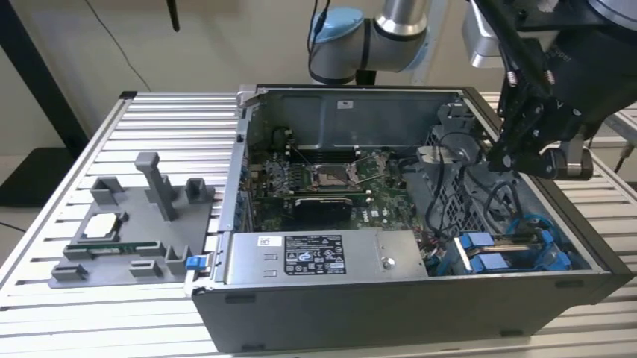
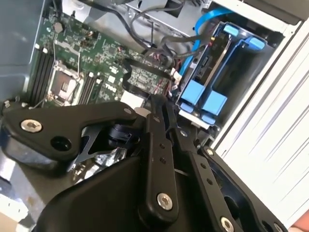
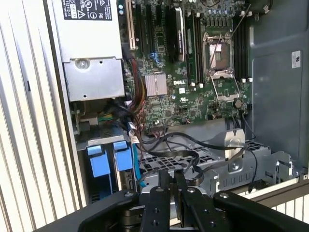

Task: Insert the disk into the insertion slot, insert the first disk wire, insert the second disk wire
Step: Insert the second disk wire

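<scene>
While my gripper (image 1: 532, 153) hangs over the end of the open computer case (image 1: 398, 313) at the exterior view's right, the relation I care about is plain enough: the disk (image 1: 490, 253) lies below the fingers (image 3: 164, 191) and toward the near corner of the case, seated in the insertion slot (image 1: 553, 250) beside a second blue-fronted drive. In the first wrist view the two blue carrier fronts sit side by side just past the fingertips, with the silver power-supply box (image 3: 91, 48) further along the same wall and the motherboard (image 3: 193, 72) off to the other side. Both wrist views show the fingers pressed together, or very nearly so, with nothing that I can make out between them (the linkage hides the tips themselves, so a thin wire there would escape me). Black cables (image 3: 183, 145) loop across the grey cage between the fingers and the board, and a light blue cable (image 2: 203, 29) runs up from the drives. Over on the slatted counter (image 1: 149, 127) a grey fixture (image 1: 130, 231) holds spare parts, well apart from all this.
</scene>
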`<state>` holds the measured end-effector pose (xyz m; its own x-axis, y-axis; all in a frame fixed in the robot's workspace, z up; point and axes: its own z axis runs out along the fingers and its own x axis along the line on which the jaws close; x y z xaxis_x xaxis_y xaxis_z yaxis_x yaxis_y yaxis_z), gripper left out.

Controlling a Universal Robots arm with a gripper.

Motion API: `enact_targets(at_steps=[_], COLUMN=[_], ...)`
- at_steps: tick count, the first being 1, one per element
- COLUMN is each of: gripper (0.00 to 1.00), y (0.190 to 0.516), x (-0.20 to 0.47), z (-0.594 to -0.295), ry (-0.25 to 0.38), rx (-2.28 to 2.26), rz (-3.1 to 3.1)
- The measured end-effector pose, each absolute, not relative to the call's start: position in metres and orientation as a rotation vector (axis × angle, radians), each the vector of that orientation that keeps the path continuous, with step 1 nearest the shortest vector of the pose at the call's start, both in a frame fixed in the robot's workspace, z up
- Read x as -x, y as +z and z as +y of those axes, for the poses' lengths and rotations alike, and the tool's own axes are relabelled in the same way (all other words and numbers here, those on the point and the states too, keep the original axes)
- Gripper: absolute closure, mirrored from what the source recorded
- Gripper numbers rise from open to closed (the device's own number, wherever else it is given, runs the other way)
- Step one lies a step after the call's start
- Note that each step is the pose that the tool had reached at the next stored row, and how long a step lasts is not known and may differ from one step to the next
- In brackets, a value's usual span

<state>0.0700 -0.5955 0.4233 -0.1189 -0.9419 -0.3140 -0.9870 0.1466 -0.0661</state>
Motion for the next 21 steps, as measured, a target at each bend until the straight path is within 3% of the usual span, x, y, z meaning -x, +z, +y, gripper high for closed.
enact_targets(at_steps=[14, 21], gripper=[1.0, 1.0], y=[0.416, 0.406], x=[-0.068, -0.069], z=[-0.595, -0.593], ry=[0.108, 0.082], rx=[1.902, 1.904], rz=[2.159, 2.155])
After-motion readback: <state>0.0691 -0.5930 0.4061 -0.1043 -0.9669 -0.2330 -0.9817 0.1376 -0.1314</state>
